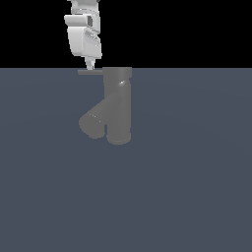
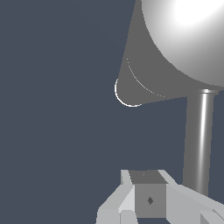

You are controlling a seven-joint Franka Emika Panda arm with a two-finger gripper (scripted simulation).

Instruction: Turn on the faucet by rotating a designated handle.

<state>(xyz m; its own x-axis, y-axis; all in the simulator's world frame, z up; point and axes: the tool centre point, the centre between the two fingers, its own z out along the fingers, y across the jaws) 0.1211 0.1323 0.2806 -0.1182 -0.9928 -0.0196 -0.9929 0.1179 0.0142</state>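
The dull grey Y-shaped faucet (image 1: 119,104) stands upright on the floor, and its fat spout (image 1: 92,124) branches down toward the exterior view's left. The handle (image 1: 89,72), a thin dark rod, sticks out from the top cap toward the exterior view's left. My gripper (image 1: 90,64) hangs straight above the rod's outer part, its tip just over it or touching it. The fingers look pressed together and hold nothing. In the wrist view the handle (image 2: 199,140) runs beside the gripper (image 2: 146,183), not between the fingers, and the faucet (image 2: 183,39) fills the corner.
A plain blue-grey floor (image 1: 187,187) lies all around the faucet. The white arm (image 1: 82,29) comes down from the upper edge of the exterior view.
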